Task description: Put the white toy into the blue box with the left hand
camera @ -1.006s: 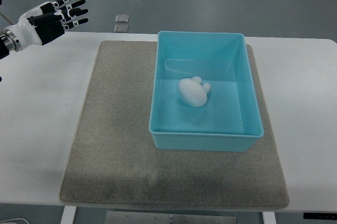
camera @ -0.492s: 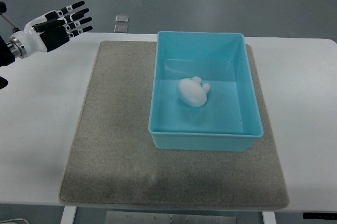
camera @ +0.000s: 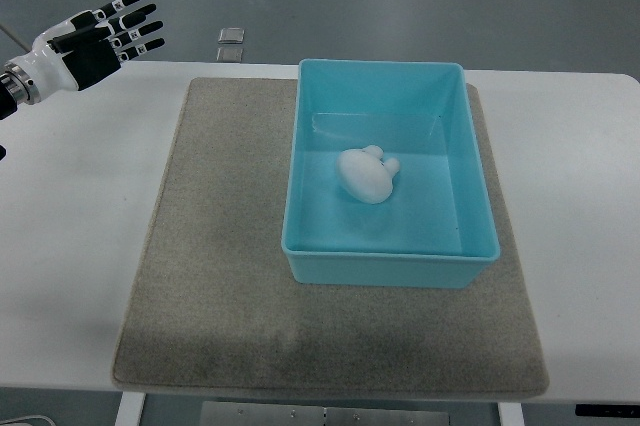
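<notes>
The white toy lies on the floor of the blue box, near its middle. The box stands on the right part of a grey mat. My left hand hovers at the far upper left, over the table's back edge and well apart from the box. Its fingers are spread straight and hold nothing. The right arm is out of view.
The white table extends to the left and right of the mat. Two small square metal plates sit on the floor beyond the table's back edge.
My left hand shifted slightly: it dipped down and right half a second ago, then moved back up and left. The toy and box have not moved.
</notes>
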`<move>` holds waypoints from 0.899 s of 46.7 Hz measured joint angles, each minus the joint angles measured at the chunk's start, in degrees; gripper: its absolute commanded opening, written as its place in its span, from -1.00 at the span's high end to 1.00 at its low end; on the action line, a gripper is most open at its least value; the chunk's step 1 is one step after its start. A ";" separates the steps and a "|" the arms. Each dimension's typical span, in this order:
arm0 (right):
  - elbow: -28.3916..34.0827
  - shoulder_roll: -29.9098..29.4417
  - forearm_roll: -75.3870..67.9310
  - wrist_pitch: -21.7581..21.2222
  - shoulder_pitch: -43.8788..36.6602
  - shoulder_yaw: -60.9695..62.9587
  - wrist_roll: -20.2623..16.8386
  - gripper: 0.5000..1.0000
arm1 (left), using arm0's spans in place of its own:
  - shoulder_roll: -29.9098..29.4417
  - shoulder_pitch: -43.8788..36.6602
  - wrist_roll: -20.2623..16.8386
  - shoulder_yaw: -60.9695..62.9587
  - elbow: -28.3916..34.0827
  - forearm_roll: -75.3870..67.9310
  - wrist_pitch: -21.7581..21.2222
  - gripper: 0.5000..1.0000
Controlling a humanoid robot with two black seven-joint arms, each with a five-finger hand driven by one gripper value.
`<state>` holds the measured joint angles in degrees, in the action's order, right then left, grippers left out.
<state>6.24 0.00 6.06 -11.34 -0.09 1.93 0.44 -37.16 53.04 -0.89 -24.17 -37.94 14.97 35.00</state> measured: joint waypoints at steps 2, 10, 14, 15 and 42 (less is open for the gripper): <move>0.01 0.00 0.00 0.00 0.00 0.00 0.00 -0.74 | -0.03 -0.24 0.00 -0.70 0.03 0.00 0.00 -0.99; 0.04 0.00 0.00 0.00 0.00 0.00 0.00 -0.74 | -0.04 -0.91 0.00 -1.57 -0.10 -0.17 0.00 -0.99; 0.02 0.00 0.00 0.00 0.00 0.00 0.00 -0.74 | 0.10 -1.26 0.00 -1.60 -0.34 -0.17 0.00 -0.99; 0.02 0.00 0.00 0.00 0.00 0.00 0.00 -0.74 | 0.13 -1.35 0.00 -1.60 -0.39 -0.16 0.00 -0.99; 0.08 0.00 0.00 0.00 0.00 -0.02 0.00 -0.74 | -0.05 -1.64 -0.26 -3.36 -1.02 -0.03 0.00 -0.99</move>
<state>6.32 0.00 6.06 -11.34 -0.09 1.92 0.44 -37.20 51.40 -1.15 -27.53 -38.96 14.94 35.00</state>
